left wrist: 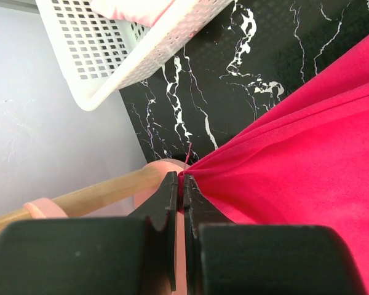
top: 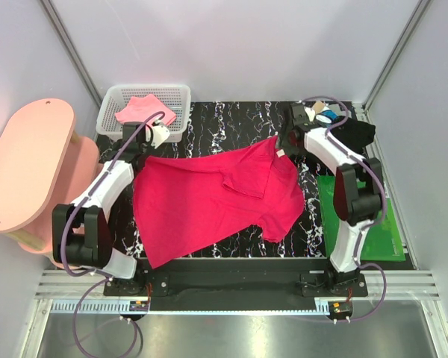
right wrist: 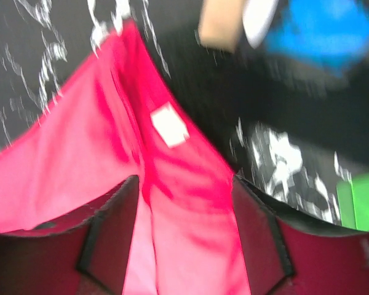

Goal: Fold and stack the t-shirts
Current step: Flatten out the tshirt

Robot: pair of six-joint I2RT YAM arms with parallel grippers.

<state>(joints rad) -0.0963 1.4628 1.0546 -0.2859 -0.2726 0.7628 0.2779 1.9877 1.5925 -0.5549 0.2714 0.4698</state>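
Note:
A crimson-red t-shirt (top: 209,201) lies spread and partly doubled over on the black marble table (top: 231,123). My left gripper (top: 155,139) is shut on its far left corner, and the left wrist view shows the red cloth (left wrist: 295,172) pinched between the jaws of the left gripper (left wrist: 184,187). My right gripper (top: 287,142) is at the shirt's far right corner. The right gripper (right wrist: 184,209) stands open over the red cloth (right wrist: 190,246), near its white label (right wrist: 170,125). A crumpled black cloth with a blue-and-white thing beside it sits at the far right.
A white mesh basket (top: 181,93) at the back left holds a pink shirt (top: 138,110). A green mat (top: 377,227) lies on the right, partly under the right arm. A pink stool (top: 26,160) stands off the table's left side.

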